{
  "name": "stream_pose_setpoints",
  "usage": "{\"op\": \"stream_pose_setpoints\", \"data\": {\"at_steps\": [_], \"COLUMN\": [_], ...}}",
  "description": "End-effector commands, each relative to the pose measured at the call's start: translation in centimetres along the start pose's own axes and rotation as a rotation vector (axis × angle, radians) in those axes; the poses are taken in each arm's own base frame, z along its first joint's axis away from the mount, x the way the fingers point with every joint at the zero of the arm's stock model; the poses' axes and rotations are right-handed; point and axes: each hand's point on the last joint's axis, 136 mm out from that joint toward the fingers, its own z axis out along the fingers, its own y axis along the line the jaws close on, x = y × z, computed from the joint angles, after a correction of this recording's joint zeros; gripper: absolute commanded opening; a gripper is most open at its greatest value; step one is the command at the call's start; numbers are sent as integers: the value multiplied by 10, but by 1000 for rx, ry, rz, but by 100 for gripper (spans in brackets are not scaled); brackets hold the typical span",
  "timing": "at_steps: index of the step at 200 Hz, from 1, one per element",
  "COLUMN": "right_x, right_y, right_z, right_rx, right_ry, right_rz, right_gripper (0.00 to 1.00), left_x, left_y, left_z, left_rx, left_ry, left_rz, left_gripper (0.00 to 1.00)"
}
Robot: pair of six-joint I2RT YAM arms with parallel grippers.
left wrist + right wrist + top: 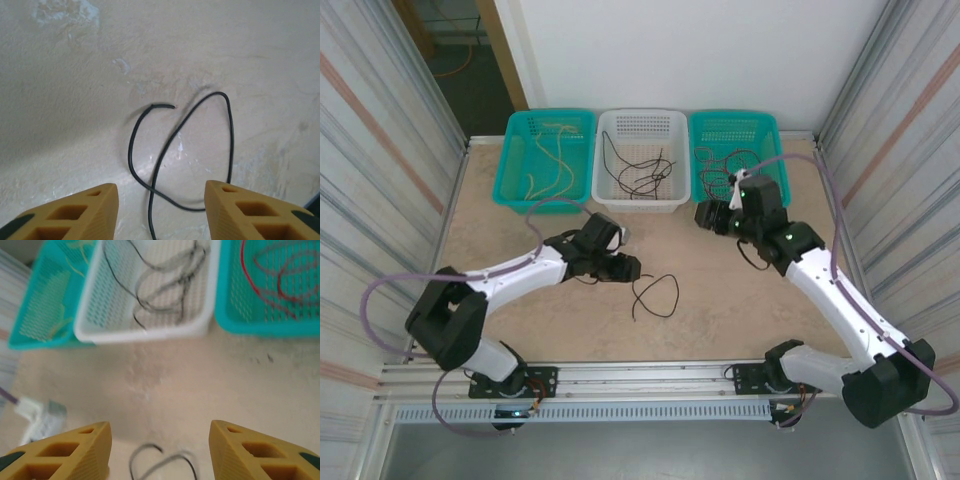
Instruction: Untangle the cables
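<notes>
Though loose — cable (230,140) below left gripper (161,187)

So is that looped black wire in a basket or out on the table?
Out. The black cable lies looped on the bare table, well short of the white basket.

Black cable (130,150) on mottled beige table (720,300); far left teal basket (540,204) holds yellow cables (558,150), middle white basket (635,203) dark cables (640,175).
</notes>
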Motion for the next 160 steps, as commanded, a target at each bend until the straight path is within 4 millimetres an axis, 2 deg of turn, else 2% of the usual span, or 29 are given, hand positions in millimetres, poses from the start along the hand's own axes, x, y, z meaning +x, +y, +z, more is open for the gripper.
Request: {"op": "stream_pose_setpoints", "data": {"at_steps": [1,39,106,160], "right_x": [13,17,6,9], "right_y": [-16,-22,-7,-9], "right_z": [-11,-20,-18,-27], "right_rx": [70,84,39,33], "right_ry": [-10,-21,-22,-25], "right_rz": [17,20,18,29], "right_gripper": [53,53,52,51], "left_x": [-3,-3,18,22], "left_y": [7,8,18,17], "left_z": [7,22,40,55], "left_rx": [-58,-128,-249,-271], "left_ry": [36,96,215,278], "left_rz": [-6,22,73,89], "left_gripper": [44,38,34,30]}}
